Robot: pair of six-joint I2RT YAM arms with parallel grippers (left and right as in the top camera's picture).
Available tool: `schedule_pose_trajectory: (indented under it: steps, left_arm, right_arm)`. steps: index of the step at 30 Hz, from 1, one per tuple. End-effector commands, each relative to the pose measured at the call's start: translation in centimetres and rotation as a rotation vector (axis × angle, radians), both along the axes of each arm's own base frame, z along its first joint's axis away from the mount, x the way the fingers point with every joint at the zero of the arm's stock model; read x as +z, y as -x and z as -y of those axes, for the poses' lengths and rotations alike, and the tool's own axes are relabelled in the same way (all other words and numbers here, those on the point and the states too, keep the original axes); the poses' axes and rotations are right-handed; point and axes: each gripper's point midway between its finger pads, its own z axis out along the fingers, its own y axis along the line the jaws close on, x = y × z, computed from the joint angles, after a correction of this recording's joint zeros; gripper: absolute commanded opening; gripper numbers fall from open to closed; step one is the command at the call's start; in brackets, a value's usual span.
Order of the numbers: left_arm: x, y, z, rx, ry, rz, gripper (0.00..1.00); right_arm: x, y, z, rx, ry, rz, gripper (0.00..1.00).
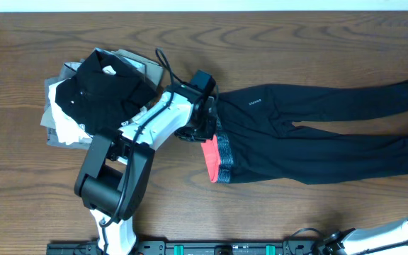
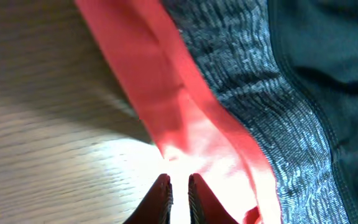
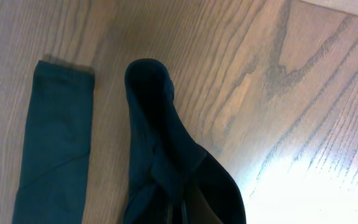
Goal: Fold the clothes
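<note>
leggings (image 1: 317, 120) – laid out on the table (image 1: 296, 42), legs running right, waistband (image 1: 222, 152) near the clothes pile (image 1: 98, 92) | left claw (image 2: 179, 190) – pinched nearly closed on the waistband's red edge | right claw (image 3: 176, 213) – closed, one leg cuff gathered up in it, other cuff flat beside

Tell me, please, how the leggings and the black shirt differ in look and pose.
The leggings lie stretched long across the table; the black shirt sits bunched atop a pile of garments. The leggings carry a grey and coral waistband; the shirt shows small white marks. Both are black.
</note>
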Motion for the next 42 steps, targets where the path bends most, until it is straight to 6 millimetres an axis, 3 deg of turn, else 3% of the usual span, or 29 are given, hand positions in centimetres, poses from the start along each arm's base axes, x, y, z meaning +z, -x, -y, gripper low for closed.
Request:
schedule_pose_trajectory:
  steps: [1, 5, 7, 10, 15, 20, 25, 28, 32, 36, 42]
  left_arm:
    - [0.9, 0.2, 0.6, -0.007, 0.036, 0.008, 0.14]
    - [0.9, 0.4, 3.4, -0.127, 0.12, 0.043, 0.17]
    - [0.8, 0.1, 4.4, -0.168, 0.135, 0.076, 0.23]
    - [0.9, -0.4, 5.0, -0.18, 0.152, 0.109, 0.24]
    - [1.8, -3.8, 5.7, -0.157, 0.206, 0.232, 0.24]
    - [3.0, -7.4, 5.4, -0.115, 0.254, 0.354, 0.25]
    - [4.4, -11.4, 3.4, -0.042, 0.283, 0.464, 0.29]
    - [4.7, -12.3, 1.9, -0.008, 0.294, 0.464, 0.29]
    - [4.1, -10.1, 0.8, 0.012, 0.322, 0.336, 0.3]
    - [4.1, -5.9, -0.1, 0.02, 0.305, 0.16, 0.31]
    - [3.7, 0.7, 0.9, -0.097, 0.276, -0.043, 0.31]
  right_arm:
    - [0.5, -0.4, -0.1, -0.004, 0.003, 0.014, 0.03]
    - [0.5, -0.5, -0.2, -0.001, 0.004, 0.015, 0.02]
    - [0.5, -0.5, -0.2, -0.001, 0.004, 0.015, 0.02]
    - [0.5, -0.5, -0.2, -0.001, 0.003, 0.014, 0.02]
    - [0.5, -0.6, -0.2, 0.0, 0.003, 0.015, 0.02]
    - [0.5, -0.7, -0.4, 0.006, 0.002, 0.014, 0.02]
    - [0.5, -1.0, -0.6, 0.016, -0.009, 0.031, 0.02]
    - [0.5, -1.1, -0.6, 0.017, -0.011, 0.033, 0.02]
    - [0.5, -1.1, -0.6, 0.017, -0.011, 0.033, 0.02]
    - [0.5, -1.1, -0.6, 0.017, -0.008, 0.034, 0.02]
    - [0.6, -1.2, -0.5, 0.017, -0.003, 0.037, 0.02]
